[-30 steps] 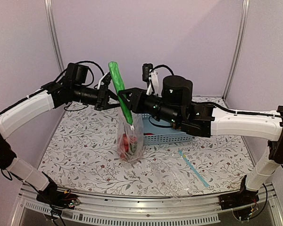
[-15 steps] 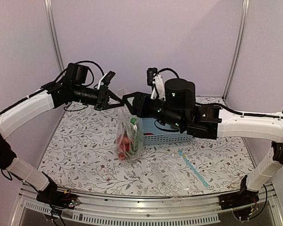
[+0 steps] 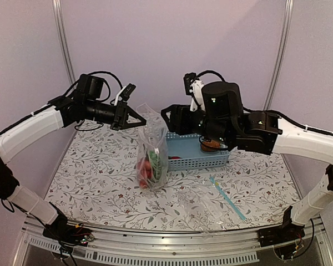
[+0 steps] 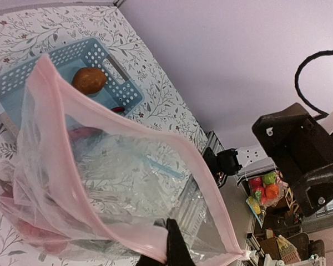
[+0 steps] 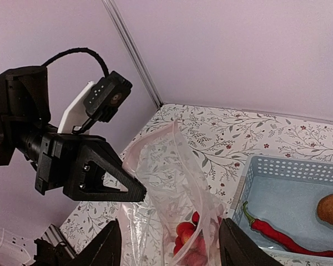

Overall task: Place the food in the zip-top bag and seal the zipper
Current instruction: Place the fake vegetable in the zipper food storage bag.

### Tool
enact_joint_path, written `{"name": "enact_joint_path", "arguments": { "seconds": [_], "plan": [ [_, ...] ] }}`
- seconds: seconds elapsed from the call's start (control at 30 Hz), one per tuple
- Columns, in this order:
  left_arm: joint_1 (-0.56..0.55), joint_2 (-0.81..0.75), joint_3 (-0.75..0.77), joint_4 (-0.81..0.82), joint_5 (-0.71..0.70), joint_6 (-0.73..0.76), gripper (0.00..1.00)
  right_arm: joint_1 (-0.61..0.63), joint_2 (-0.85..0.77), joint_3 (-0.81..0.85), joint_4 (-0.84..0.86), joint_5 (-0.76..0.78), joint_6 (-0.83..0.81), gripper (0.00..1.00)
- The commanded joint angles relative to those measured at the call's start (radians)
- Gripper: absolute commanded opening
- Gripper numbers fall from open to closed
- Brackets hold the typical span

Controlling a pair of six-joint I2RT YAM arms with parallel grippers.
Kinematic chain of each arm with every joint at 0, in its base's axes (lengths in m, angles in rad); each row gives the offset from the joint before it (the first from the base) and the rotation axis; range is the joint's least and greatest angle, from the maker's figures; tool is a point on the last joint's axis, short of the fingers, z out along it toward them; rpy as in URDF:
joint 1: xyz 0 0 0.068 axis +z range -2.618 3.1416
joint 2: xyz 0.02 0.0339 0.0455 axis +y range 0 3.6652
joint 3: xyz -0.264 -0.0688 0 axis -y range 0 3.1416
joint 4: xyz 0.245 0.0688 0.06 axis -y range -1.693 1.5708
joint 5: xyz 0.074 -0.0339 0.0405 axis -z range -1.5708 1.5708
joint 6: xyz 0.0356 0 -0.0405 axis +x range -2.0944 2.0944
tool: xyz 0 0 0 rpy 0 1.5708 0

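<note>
Since a second ago our right gripper (image 3: pixel 166 115) has let the long green vegetable (image 3: pixel 154 155) drop into the zip-top bag (image 3: pixel 152 160) and drawn back to the right, and it now hangs over the near end of the blue basket (image 3: pixel 194 160).

Much of the scene is hard to read. We make out only one green vegetable through the plastic, and we cannot tell whether a second is there. From above, the red chili (image 5: pixel 272 233) is mostly hidden. The left wrist view cuts off most of our left gripper (image 3: pixel 141 123) at its lower edge.

Our left arm reaches in level from the left, jaws clenched on the pink zipper (image 4: pixel 122 233), so the bag hangs open-mouthed with its bottom on the table (image 3: pixel 89 166). Our right arm stretches in from the right. In its wrist view the fingers stand well apart with nothing between them.

Inside the bag, the red-yellow fruits (image 3: pixel 147 169) sit at the bottom beside the green vegetable. The basket holds the chili and the brown potato-like lump (image 3: pixel 211 145), lying apart. A second clear bag (image 3: pixel 202 202) with a teal strip lies flat nearer us.
</note>
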Motion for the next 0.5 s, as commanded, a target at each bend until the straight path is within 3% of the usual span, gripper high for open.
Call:
{"name": "enact_joint_path", "arguments": {
  "seconds": [0.0,0.23,0.47],
  "plan": [
    [0.007,-0.003,0.034,-0.014,0.012,0.034,0.00,0.006,-0.049,0.037,-0.185,0.117,-0.055,0.60],
    [0.062,-0.003,0.031,-0.047,0.078,0.085,0.00,-0.061,-0.076,0.067,-0.363,0.073,-0.066,0.61],
    [0.092,-0.042,-0.026,-0.063,0.003,0.198,0.00,-0.206,-0.008,0.122,-0.551,-0.111,-0.052,0.62]
  ]
}}
